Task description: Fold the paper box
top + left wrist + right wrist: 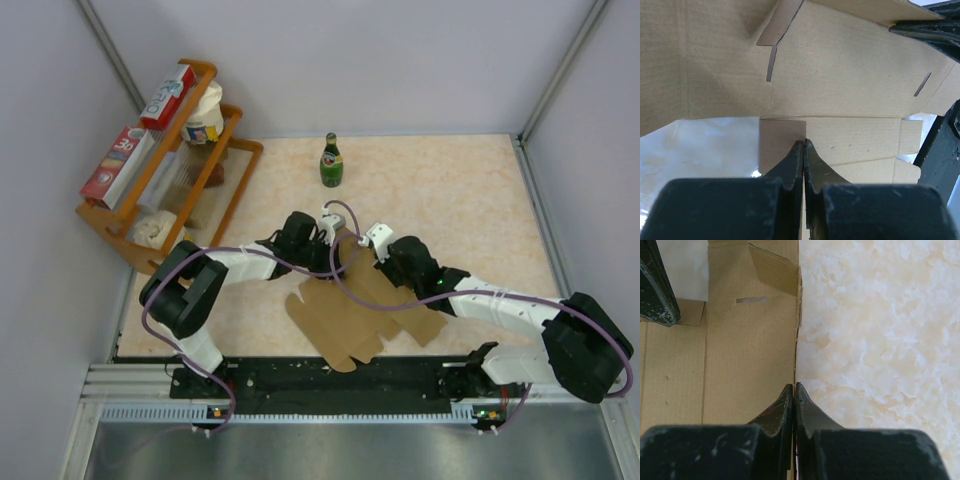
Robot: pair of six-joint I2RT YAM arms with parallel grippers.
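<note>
The paper box lies opened out, skewed diagonally to the table

Off to my left, by the wall, I see an orange wooden rack with stepped shelves. On its highest step lies one red-and-white printed box, with a longer red-and-white box lower down. Beside them stands a white tub, and a pale bundle, perhaps cloth, sits lowest. A green bottle stands upright near the far edge of the cream marbled table.

Beige table: paper box, green bottle, wooden rack.
</note>
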